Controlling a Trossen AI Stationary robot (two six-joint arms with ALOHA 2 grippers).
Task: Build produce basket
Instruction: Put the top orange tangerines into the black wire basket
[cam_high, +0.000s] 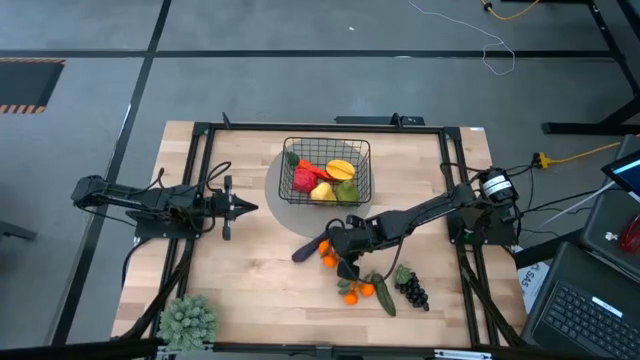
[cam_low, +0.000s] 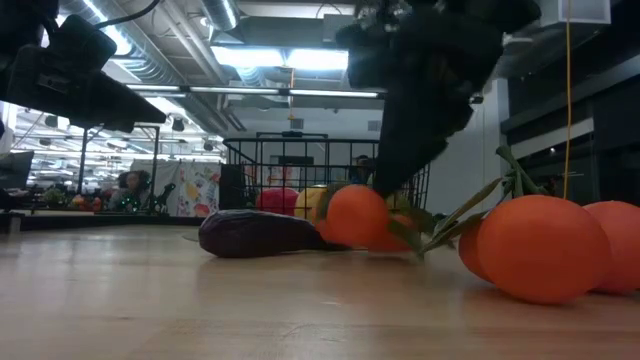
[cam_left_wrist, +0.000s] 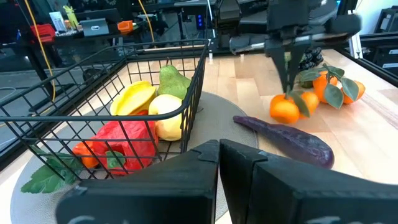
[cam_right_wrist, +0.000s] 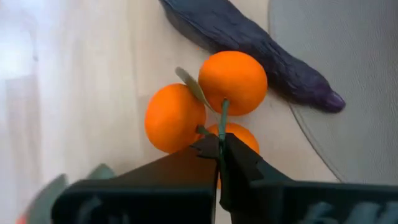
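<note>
Wooden table (cam_high: 250, 270): right gripper (cam_right_wrist: 219, 149) pinched shut on orange cluster (cam_right_wrist: 205, 106) stem beside eggplant (cam_right_wrist: 249, 37). Pick step; next, lift toward basket (cam_high: 328, 150). Left gripper (cam_high: 250, 208) shut, empty.

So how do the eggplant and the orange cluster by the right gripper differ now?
The eggplant is long, dark purple and lies free on the table; the orange cluster is round, bright orange, with green stem and leaves. The right gripper is shut on the cluster's stem; nothing grips the eggplant. Both lie outside the basket.
</note>
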